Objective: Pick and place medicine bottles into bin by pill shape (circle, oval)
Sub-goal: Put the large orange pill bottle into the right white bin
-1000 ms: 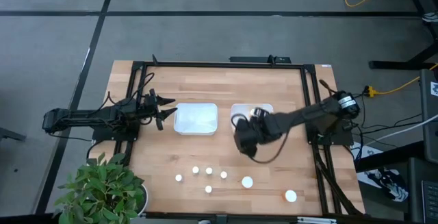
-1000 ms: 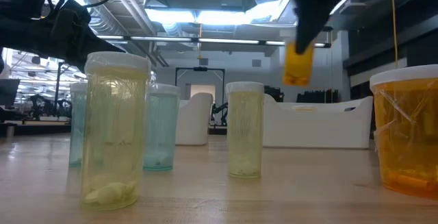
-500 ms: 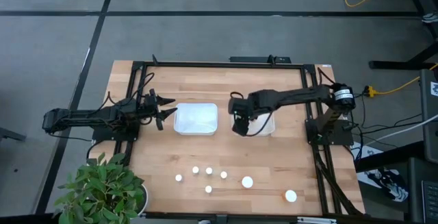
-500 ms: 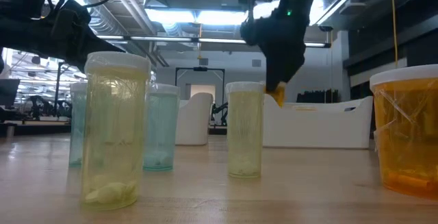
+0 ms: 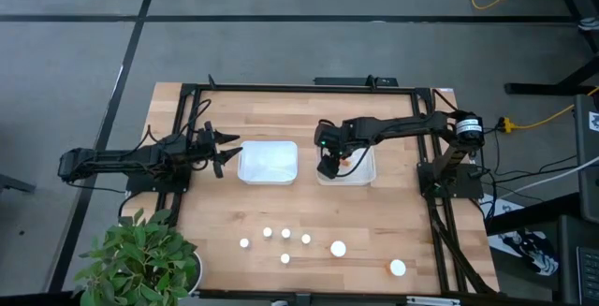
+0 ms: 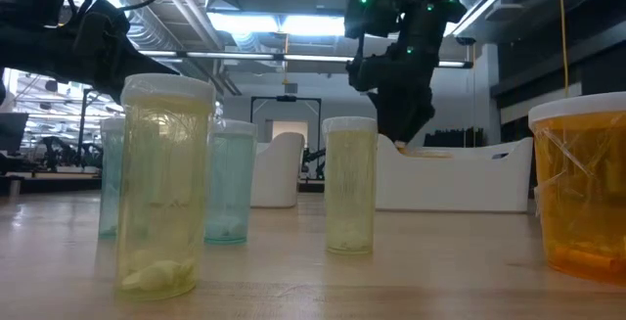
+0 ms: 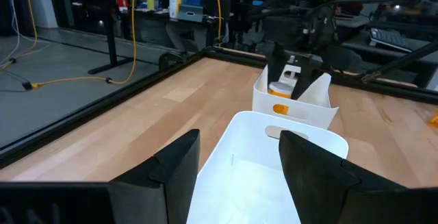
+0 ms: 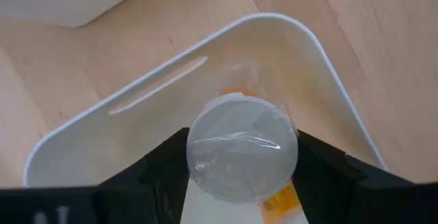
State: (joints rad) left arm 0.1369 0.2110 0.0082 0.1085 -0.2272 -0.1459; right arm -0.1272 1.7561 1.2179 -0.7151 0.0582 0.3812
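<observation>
Placing step: right gripper [image 8: 241,183] is clamped on an orange-bodied medicine bottle with a white cap [image 8: 242,146], holding it just inside the right white plastic bin [image 5: 365,177]. Next move, I'd judge: lower slightly, open the fingers, lift clear. Bin is smooth and thin-walled with rounded corners and a slot handle. Left gripper [image 7: 233,166] waits spread open and empty at the left white bin [image 5: 268,163]. Seven capped bottles [image 5: 284,235] stand on the wooden table's front [image 5: 215,212], translucent cylinders.

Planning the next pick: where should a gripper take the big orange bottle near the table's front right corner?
Likely from straight above, fingers closing across the orange bottle's round sides just under its white cap. It stands upright and apart from the other bottles, leaving room either side.
</observation>
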